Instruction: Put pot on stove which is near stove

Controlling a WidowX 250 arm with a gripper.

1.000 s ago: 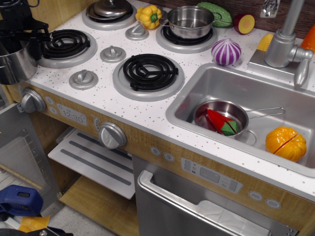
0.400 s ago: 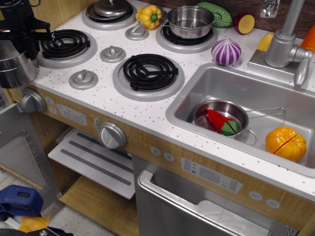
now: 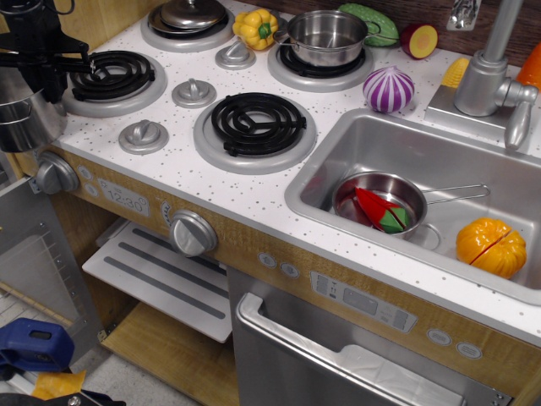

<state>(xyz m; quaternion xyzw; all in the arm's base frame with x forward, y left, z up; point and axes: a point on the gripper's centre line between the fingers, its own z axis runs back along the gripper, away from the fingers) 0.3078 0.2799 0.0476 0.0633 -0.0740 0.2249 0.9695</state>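
Note:
The tall shiny steel pot point(image 3: 24, 114) hangs at the far left edge of the view, beside the stove's front-left corner and above the counter edge. My black gripper point(image 3: 38, 52) is shut on its rim from above, and the pot's top is partly hidden by it. The stove point(image 3: 173, 165) has a white speckled top. Its nearest coil burner point(image 3: 112, 78) lies bare just right of the pot. Another bare burner point(image 3: 256, 125) is in the middle.
A shallower wide steel pot point(image 3: 326, 36) sits on the back right burner and a lid point(image 3: 191, 13) on the back left one. Toy vegetables point(image 3: 388, 88) lie behind. The sink point(image 3: 507, 182) holds a saucepan point(image 3: 380, 203) and an orange toy point(image 3: 490, 247).
The gripper has closed on the pot at the stove's left edge. Nothing else has moved.

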